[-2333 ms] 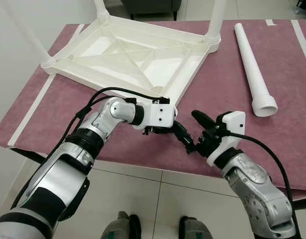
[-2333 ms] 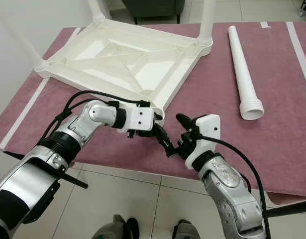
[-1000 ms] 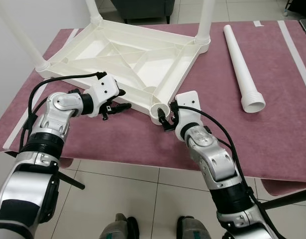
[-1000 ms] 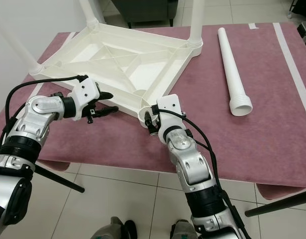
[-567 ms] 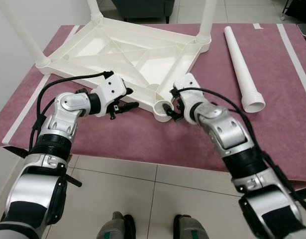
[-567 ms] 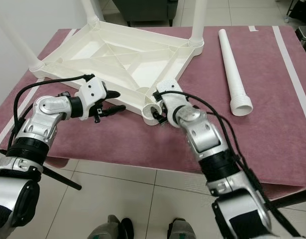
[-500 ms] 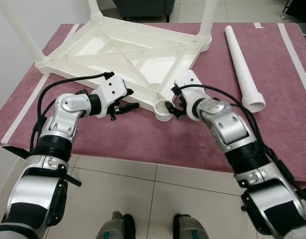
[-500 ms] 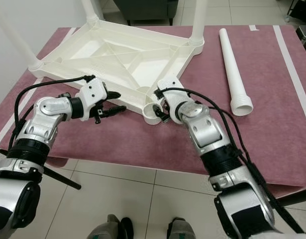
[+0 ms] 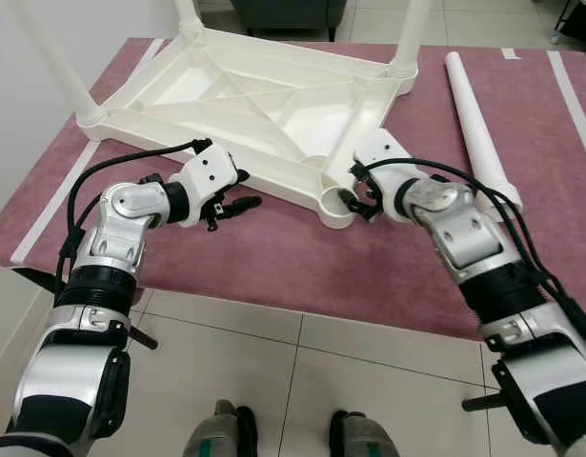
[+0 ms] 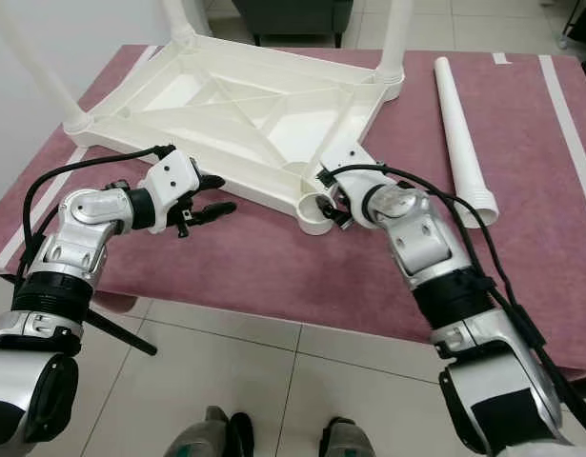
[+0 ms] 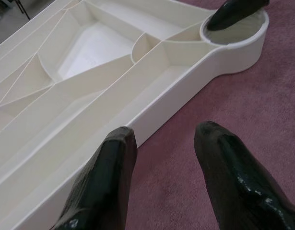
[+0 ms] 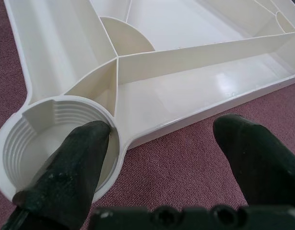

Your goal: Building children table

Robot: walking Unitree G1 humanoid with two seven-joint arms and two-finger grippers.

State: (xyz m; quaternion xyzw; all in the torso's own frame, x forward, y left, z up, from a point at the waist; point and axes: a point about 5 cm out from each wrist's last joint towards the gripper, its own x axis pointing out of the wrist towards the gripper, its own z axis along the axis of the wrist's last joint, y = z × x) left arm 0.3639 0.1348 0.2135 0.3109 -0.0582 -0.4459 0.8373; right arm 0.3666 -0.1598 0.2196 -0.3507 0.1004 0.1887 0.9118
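Observation:
A white plastic table top (image 9: 273,105) lies upside down on the maroon mat (image 9: 273,257), with three white legs standing in its corners, one at the far left (image 9: 50,62). The near corner has an empty threaded socket (image 9: 336,206). A loose white leg (image 9: 475,109) lies on the mat to the right. My right gripper (image 9: 354,200) is open at that corner; in the right wrist view one finger (image 12: 65,177) sits inside the socket (image 12: 51,134) and the other is outside over the mat. My left gripper (image 9: 239,205) is open, just off the top's near edge (image 11: 152,115).
White tape stripes (image 9: 64,205) run along the mat's left and right sides. The mat's front edge (image 9: 302,319) drops to a tiled floor, where my feet (image 9: 226,433) stand. A dark piece of furniture (image 9: 293,9) stands behind the table.
My right gripper has come up to the near corner and put one finger into the socket, its forearm swinging out right. The left gripper has shifted left along the near edge.

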